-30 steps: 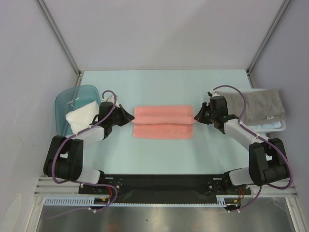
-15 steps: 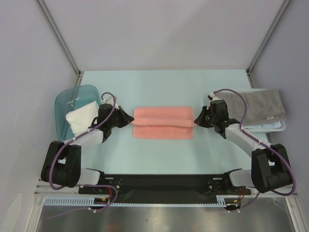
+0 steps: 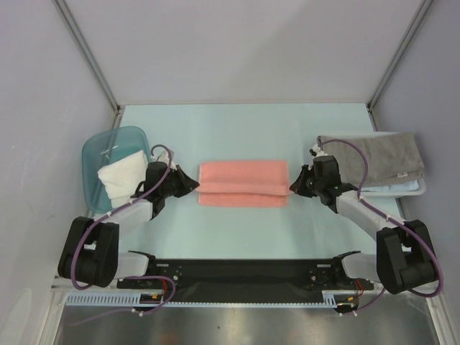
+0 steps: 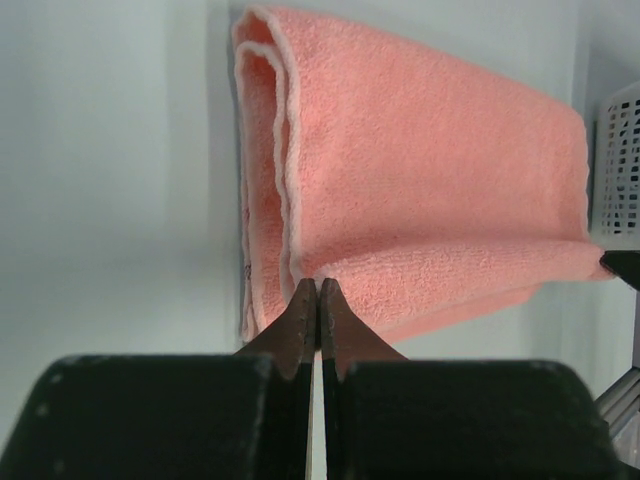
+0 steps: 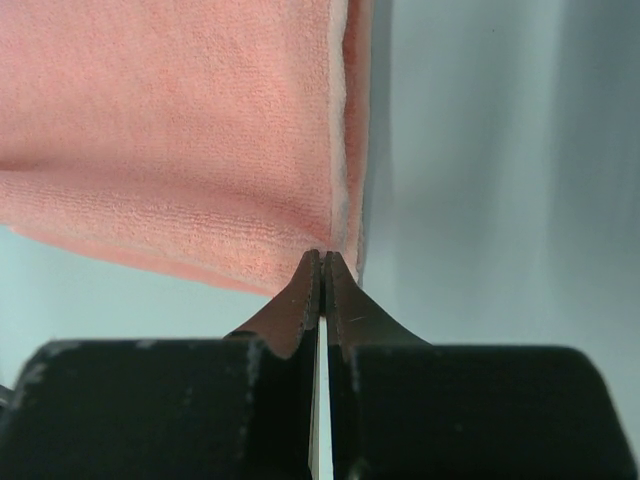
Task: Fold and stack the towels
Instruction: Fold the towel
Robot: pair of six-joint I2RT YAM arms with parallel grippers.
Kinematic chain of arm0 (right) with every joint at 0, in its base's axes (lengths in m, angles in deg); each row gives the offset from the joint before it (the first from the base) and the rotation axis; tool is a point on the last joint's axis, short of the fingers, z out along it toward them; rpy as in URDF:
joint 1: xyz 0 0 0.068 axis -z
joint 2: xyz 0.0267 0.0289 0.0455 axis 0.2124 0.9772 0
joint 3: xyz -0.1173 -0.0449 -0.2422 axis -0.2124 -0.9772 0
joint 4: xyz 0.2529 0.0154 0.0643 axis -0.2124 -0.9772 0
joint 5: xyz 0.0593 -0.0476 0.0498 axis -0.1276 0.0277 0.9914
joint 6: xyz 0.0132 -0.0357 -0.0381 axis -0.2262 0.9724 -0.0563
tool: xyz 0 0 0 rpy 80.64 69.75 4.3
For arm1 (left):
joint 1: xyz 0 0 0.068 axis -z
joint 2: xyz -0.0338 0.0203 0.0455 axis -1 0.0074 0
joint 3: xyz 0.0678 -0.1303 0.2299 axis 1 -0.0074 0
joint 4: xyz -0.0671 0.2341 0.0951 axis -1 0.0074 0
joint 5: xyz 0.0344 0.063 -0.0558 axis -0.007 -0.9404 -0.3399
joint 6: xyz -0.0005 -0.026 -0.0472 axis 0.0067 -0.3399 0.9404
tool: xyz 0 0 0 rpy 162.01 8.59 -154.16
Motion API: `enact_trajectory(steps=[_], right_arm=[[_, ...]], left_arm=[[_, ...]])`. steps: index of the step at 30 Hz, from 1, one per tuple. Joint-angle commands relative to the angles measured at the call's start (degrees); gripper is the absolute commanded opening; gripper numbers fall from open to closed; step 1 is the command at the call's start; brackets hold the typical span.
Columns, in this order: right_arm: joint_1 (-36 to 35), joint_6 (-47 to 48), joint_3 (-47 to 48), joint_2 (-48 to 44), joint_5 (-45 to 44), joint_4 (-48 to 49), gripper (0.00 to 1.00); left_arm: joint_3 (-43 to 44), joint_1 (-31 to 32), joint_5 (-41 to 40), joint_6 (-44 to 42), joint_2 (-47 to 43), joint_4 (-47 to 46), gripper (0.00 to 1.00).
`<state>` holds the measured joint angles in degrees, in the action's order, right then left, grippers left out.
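The salmon-pink towel (image 3: 243,183) lies folded lengthwise in the middle of the table, its upper layer drawn over the lower one. My left gripper (image 3: 195,185) is shut on that layer's corner at the towel's left end (image 4: 318,285). At the right end, my right gripper (image 3: 291,187) is shut on the matching corner (image 5: 322,255). The pink towel (image 4: 420,190) fills the upper middle and right of the left wrist view, and the pink towel (image 5: 170,130) fills the upper left of the right wrist view. A white towel (image 3: 118,176) sits in the tub. A grey towel (image 3: 381,158) lies on a light blue towel (image 3: 406,185) at the right.
A translucent blue tub (image 3: 108,144) stands at the left edge of the table. The white lattice basket (image 4: 620,160) at the right edge holds the grey and blue towels. Grey walls enclose the table on three sides.
Both grippers have moved toward the near edge, pulling the pink towel's far fold over its near fold. The uncovered strip of the lower layer has narrowed.
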<state>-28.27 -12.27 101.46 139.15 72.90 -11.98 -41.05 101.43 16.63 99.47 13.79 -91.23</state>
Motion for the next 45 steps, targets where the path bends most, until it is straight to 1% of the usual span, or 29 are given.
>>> enact_trajectory(steps=[1,6,12,20,28,31,32,33,34,35,37,40,42,45], right_arm=[[-0.07,-0.43,-1.11,-1.41,-0.89,1.63,0.00],[-0.25,-0.70,-2.70,-1.93,-0.89,2.50,0.00],[-0.34,-0.78,-2.96,-3.42,-1.33,1.54,0.00],[-0.43,-0.43,-2.35,-7.03,-2.03,-0.74,0.00],[-0.43,-1.31,-5.42,-6.16,-1.24,1.45,0.01],[-0.51,-1.84,-7.17,-5.80,-0.98,2.86,0.08],[-0.51,-2.10,-7.53,-5.71,-0.80,3.64,0.19],[-0.60,-2.36,-7.88,-5.97,-0.80,4.17,0.41],[-0.60,-2.37,-7.88,-6.06,-0.80,4.00,0.41],[-0.60,-2.37,-7.54,-6.33,-0.80,3.74,0.45],[-0.51,-2.19,-6.05,-7.03,-1.15,2.00,0.49],[-0.51,-1.84,-3.59,-8.87,-2.73,-1.08,0.49],[-0.69,-1.75,-2.27,-9.58,-3.17,-1.97,0.49],[-2.09,-2.28,0.37,-8.80,-4.58,-2.42,0.47]], left_arm=[[-1.88,0.18,-1.07,-1.16,-1.92,-2.32,0.00],[-3.55,0.27,-1.24,-1.07,-2.01,-3.29,0.00],[-3.56,0.27,-1.16,-1.07,-2.98,-3.02,0.00],[-2.85,0.27,-1.33,-1.77,-7.19,-0.13,0.00],[-5.75,0.27,-1.07,-1.86,-6.41,-1.44,0.00],[-7.07,0.27,-0.54,-1.51,-5.27,-3.45,0.00],[-7.33,0.36,-0.54,-1.42,-5.00,-3.90,0.07],[-8.12,0.53,-0.54,-1.33,-5.52,-4.34,0.15],[-8.12,0.54,-0.45,-1.33,-5.53,-4.34,0.19],[-8.21,0.54,-0.45,-1.24,-6.14,-4.25,0.22],[-7.69,0.54,-1.50,-1.51,-9.12,-2.42,0.29],[-4.97,0.54,-2.56,-2.82,-13.26,2.41,0.36],[-2.33,0.62,-3.44,-3.52,-14.84,5.57,0.36],[0.13,1.24,-3.00,-3.62,-15.11,6.03,0.32]])
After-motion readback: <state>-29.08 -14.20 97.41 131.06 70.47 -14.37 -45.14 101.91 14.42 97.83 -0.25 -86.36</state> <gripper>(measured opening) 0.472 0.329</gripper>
